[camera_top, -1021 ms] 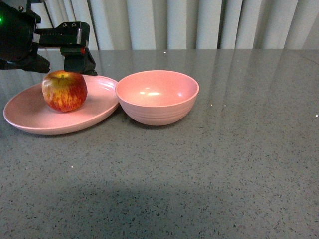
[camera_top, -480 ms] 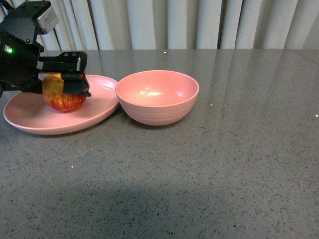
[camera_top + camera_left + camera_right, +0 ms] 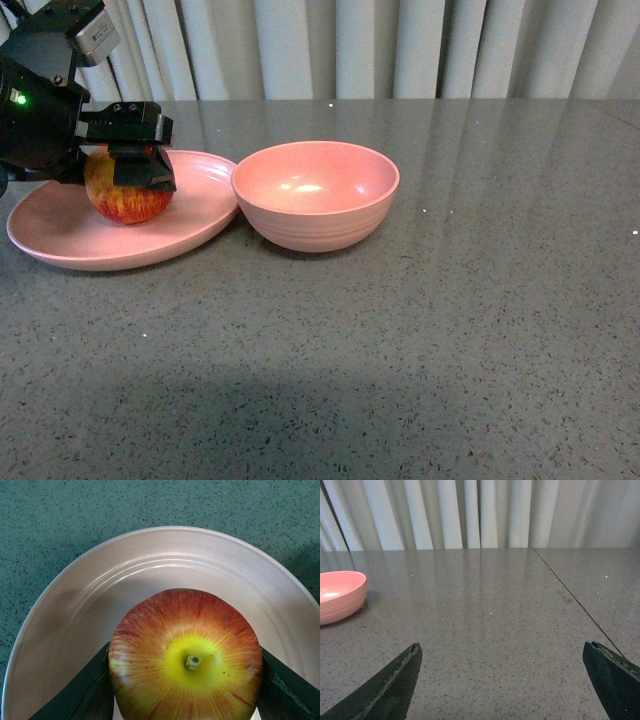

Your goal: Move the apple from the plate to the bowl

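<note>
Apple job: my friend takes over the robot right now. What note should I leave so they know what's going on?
The left tool looks closed on the sides of the apple, which sits on the plate.
The right tool is open and holds nothing, over the bare table.
The bowl is empty, right beside the plate.
Done: the grasp. Left: lift the apple, carry it over the bowl, lower it in, let go.

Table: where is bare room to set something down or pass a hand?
Free: the table right of the bowl, and the wide strip in front of plate and bowl. Crowded: the left, where the left gripper grips the apple on the plate; no gap shows between plate and bowl.
</note>
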### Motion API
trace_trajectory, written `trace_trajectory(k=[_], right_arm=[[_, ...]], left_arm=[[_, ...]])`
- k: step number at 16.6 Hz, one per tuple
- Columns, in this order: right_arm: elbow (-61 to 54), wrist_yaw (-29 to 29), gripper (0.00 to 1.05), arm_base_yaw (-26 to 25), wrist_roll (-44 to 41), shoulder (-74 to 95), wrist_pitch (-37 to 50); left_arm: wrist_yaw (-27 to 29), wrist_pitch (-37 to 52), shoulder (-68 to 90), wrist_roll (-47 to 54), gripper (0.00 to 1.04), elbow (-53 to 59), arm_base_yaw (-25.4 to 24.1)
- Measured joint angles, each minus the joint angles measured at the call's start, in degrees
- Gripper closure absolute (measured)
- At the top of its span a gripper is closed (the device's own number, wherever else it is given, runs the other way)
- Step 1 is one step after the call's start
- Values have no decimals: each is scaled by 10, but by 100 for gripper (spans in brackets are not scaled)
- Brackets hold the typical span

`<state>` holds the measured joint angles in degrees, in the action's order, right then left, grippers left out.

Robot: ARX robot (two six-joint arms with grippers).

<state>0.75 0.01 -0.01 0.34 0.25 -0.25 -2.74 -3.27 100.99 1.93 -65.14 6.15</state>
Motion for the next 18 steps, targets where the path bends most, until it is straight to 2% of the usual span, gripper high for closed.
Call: trace_trajectory(k=[9, 12, 18], right_arm=[[0, 0, 7, 0, 0, 0, 0], [0, 0, 7, 0, 0, 0, 0], [0, 0, 7, 0, 0, 0, 0]], left_arm=[[-3, -29, -61, 14, 37, -42, -2], [-5, -44, -83, 13, 37, -73, 31], [-6, -48, -83, 0, 37, -93, 143]])
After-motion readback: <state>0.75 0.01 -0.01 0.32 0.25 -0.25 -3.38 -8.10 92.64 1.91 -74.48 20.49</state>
